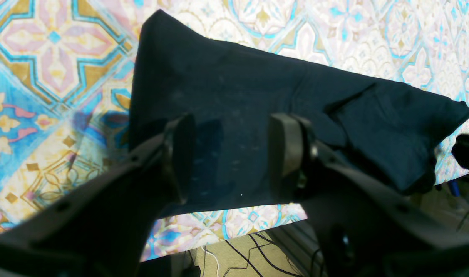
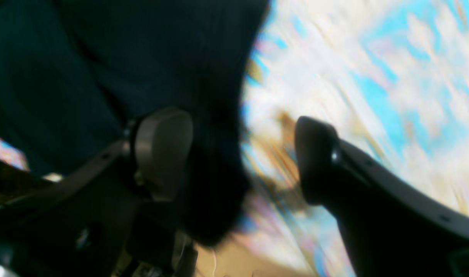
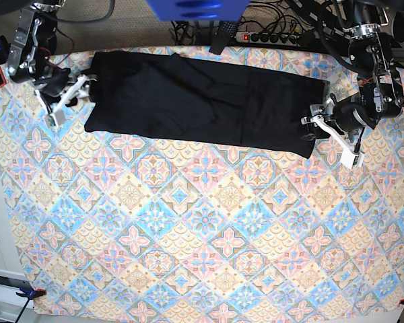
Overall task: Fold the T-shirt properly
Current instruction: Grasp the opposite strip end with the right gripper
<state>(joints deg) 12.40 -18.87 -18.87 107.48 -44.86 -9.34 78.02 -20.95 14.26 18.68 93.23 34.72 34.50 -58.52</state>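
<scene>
T-shirt (image 3: 202, 104) lies flat as long black band across far part of patterned tablecloth (image 3: 188, 235). Left gripper (image 3: 321, 124) at one short end – jaws parted, nothing grasped, cloth edge beneath fingers (image 1: 286, 148). Right gripper (image 3: 71, 101) at opposite end – jaws spread wide, released; wrist view blurred

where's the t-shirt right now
In the base view the T-shirt lies as a long folded band across the tablecloth's far edge, between the two hands.
</scene>
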